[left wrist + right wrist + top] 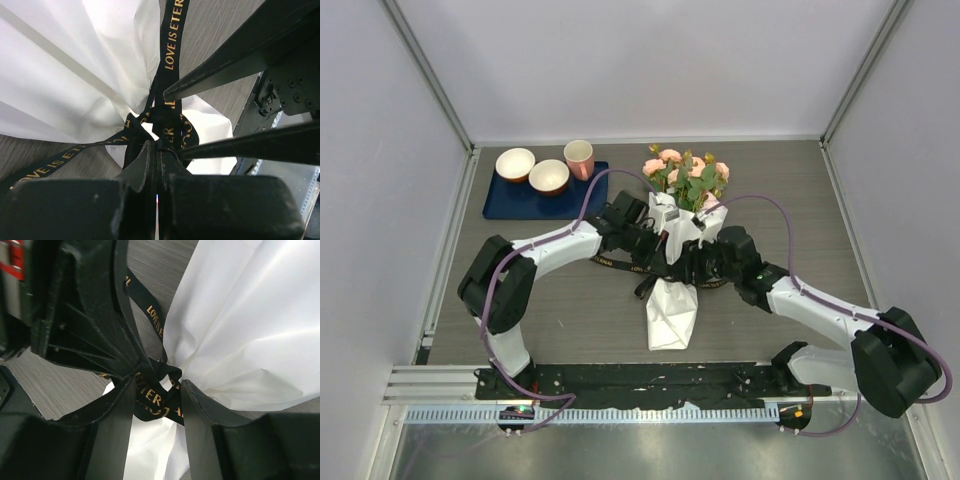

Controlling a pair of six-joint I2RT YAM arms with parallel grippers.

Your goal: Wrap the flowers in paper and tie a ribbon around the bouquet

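Though apart from bouquet [672,305], tray [520,209], bowls [548,176].

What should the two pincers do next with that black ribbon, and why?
Probably close the right pincer on the ribbon loop between its fingers, then pull away. The left pincer pinches the loose-looking knot at the paper neck.
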